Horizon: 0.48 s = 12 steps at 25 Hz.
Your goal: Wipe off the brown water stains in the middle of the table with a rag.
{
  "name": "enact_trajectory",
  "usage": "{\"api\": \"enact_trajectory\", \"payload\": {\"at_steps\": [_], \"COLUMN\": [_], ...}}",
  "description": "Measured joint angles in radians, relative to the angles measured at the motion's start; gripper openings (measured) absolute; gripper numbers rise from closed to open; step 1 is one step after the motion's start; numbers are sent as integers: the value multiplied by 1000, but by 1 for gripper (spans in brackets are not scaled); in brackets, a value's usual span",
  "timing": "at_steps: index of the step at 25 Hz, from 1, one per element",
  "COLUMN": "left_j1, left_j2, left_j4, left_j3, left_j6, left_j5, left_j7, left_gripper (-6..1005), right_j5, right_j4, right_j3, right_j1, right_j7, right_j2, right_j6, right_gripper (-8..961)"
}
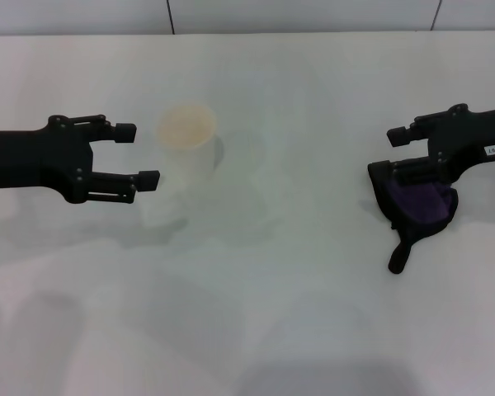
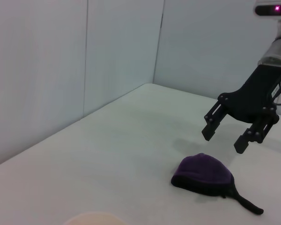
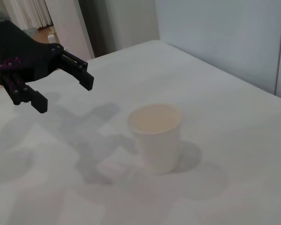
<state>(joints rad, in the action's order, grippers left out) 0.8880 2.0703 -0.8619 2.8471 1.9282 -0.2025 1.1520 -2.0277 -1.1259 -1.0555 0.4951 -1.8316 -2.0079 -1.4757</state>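
The rag [image 1: 423, 206], dark purple with black edging and a short black tail, lies bunched on the white table [image 1: 247, 313] at the right. It also shows in the left wrist view [image 2: 203, 173]. My right gripper [image 1: 388, 153] is open and empty. In the left wrist view it [image 2: 225, 139] hovers just above the rag without touching it. My left gripper [image 1: 137, 154] is open and empty at the left, level with a white paper cup [image 1: 186, 150]. No brown stain shows on the table in any view.
The white paper cup [image 3: 156, 137] stands upright left of the table's middle, just beyond my left gripper [image 3: 63, 93]. Its inside looks pale orange. A grey wall runs along the table's far edge [image 1: 247, 33].
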Motion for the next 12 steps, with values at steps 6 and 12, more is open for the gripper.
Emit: {"api": "enact_trajectory", "payload": {"at_steps": [6, 12], "left_j1": [0, -4], "left_j2": [1, 1], "left_j4": [-2, -2], "left_j3": [0, 0], "left_j6": [-1, -1], "left_j5": [0, 0], "left_j7": [0, 0], "left_gripper": [876, 876], "right_j5": [0, 1], "right_j4": [0, 0], "right_j3": [1, 2], "right_j1": [0, 0], "right_j7": [0, 0], "right_j2": [0, 1], "right_j6": [0, 0], "right_gripper": [636, 636]}}
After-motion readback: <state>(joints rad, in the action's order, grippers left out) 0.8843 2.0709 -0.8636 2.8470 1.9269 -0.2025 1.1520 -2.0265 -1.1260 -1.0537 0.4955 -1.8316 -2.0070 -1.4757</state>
